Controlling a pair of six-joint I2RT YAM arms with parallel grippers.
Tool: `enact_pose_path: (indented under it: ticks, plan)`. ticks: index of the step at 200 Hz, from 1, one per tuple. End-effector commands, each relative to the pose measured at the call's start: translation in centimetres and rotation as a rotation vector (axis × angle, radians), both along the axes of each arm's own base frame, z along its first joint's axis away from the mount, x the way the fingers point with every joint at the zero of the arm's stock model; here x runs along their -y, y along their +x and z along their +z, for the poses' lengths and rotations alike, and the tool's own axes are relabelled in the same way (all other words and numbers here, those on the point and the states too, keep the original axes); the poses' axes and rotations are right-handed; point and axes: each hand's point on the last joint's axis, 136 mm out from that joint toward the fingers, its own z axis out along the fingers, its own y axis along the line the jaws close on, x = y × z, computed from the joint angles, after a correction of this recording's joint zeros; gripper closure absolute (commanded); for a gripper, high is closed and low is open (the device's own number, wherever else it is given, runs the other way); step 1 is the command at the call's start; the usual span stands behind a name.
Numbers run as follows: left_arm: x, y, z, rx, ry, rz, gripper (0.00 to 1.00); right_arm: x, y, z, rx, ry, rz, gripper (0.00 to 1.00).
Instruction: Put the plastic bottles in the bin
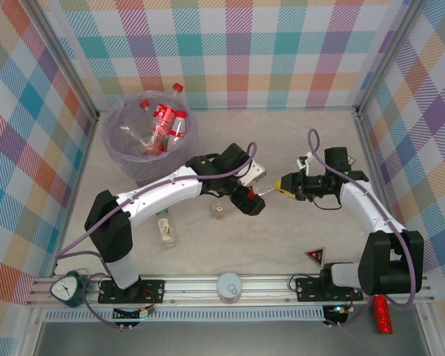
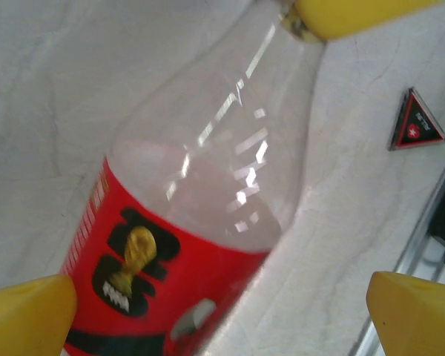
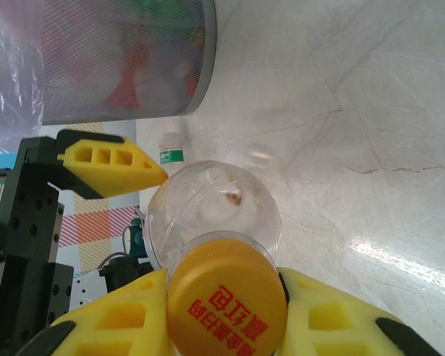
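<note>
A clear plastic bottle point(image 1: 268, 191) with a red label point(image 2: 156, 282) and a yellow cap point(image 3: 226, 300) hangs above the table's middle between both arms. My right gripper point(image 3: 226, 308) is shut on its capped neck, seen from above as the right gripper point(image 1: 288, 184). My left gripper point(image 1: 252, 197) is open, its yellow fingers point(image 2: 30, 315) spread wide on either side of the bottle's body; the far one stands well apart from it. The pale-purple bin point(image 1: 126, 159) at the back left holds several red-labelled bottles point(image 1: 163, 126). Another bottle point(image 1: 165, 228), green-labelled with a white cap, lies on the table.
A small clear cup with something brown in it stands under the left forearm. A red triangle sign point(image 1: 315, 256) lies at the front right. On the front rail sit a white round disc point(image 1: 228, 285) and a green clock point(image 1: 67, 288); a red glittery stick point(image 1: 383, 313) lies below it.
</note>
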Motion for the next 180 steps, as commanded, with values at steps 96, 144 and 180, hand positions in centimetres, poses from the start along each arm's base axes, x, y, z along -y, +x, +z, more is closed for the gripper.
enact_pose_path:
  ticks: [96, 144, 180]
  plan:
    - [1.7, -0.2, 0.9, 0.069, 0.030, -0.152, 0.27, -1.6, 0.1, 4.5, 0.078, 0.165, 0.084, 0.70]
    - [1.1, 1.2, 1.8, 0.099, 0.040, -0.103, 0.48, -1.6, 1.2, 5.9, 0.130, 0.166, 0.080, 0.59]
    - [0.0, 3.5, 3.6, 0.139, 0.022, -0.016, 0.51, -0.7, 2.1, 8.0, 0.196, 0.134, 0.066, 0.36]
